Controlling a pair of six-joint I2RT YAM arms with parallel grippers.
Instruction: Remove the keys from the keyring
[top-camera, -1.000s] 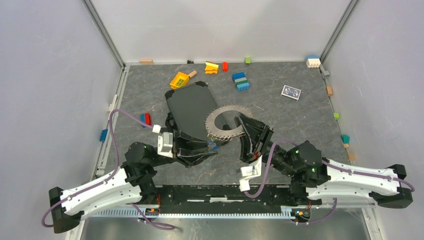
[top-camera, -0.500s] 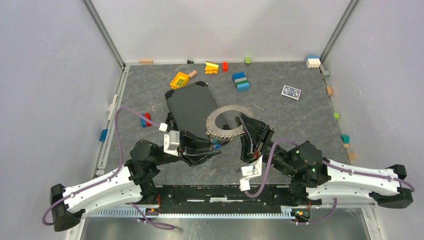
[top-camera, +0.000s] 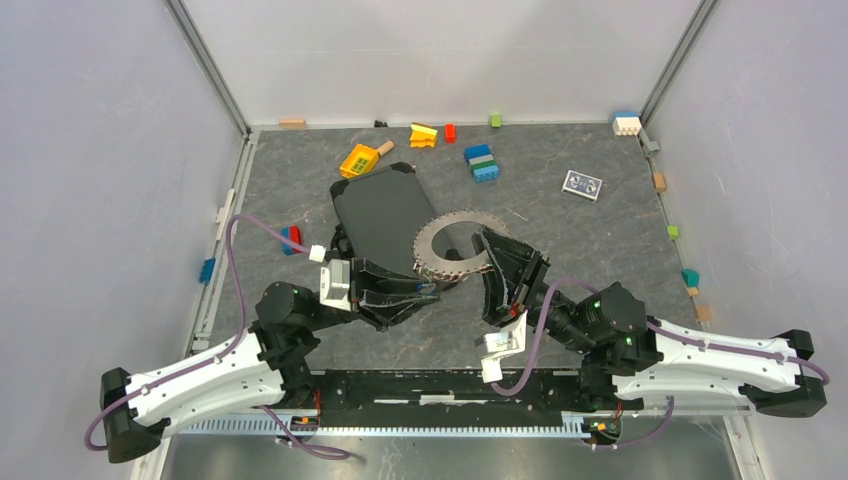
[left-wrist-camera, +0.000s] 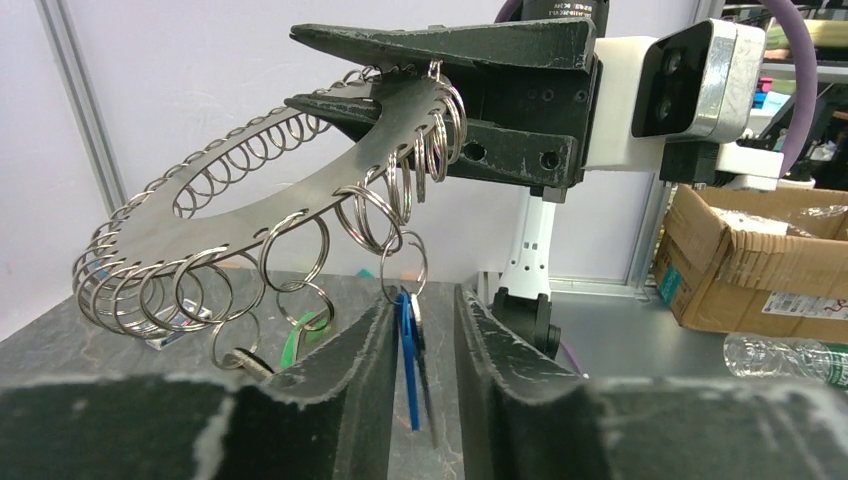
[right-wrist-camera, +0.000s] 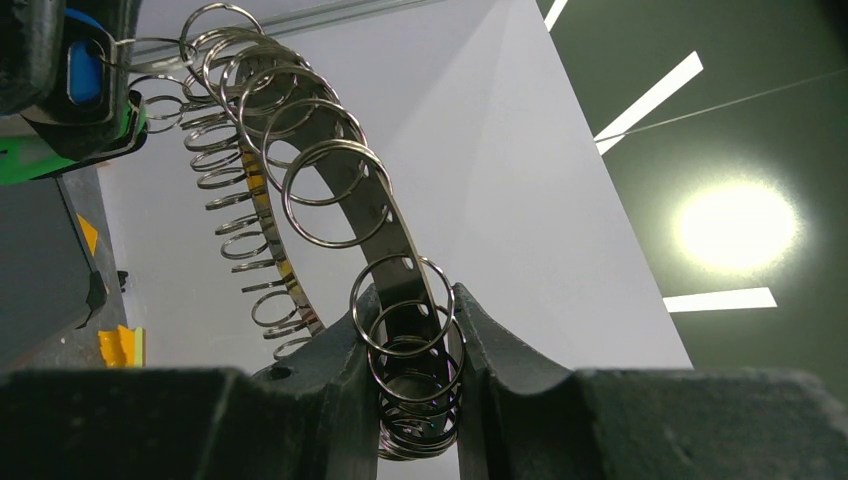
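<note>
Your right fingers (right-wrist-camera: 330, 400) clamp the keyring (left-wrist-camera: 300, 205) — a blue key (left-wrist-camera: 407, 360) hangs between your left fingers (left-wrist-camera: 340, 385), narrowly parted — pinched or not, you cannot tell.

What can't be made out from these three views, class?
Left wrist: whether the left jaws pinch the blue key or only flank it.
Left wrist: metal key, half hidden behind the left jaws.
Right wrist: keyring end, buried between the right jaws.
Top: card face, too small.
</note>
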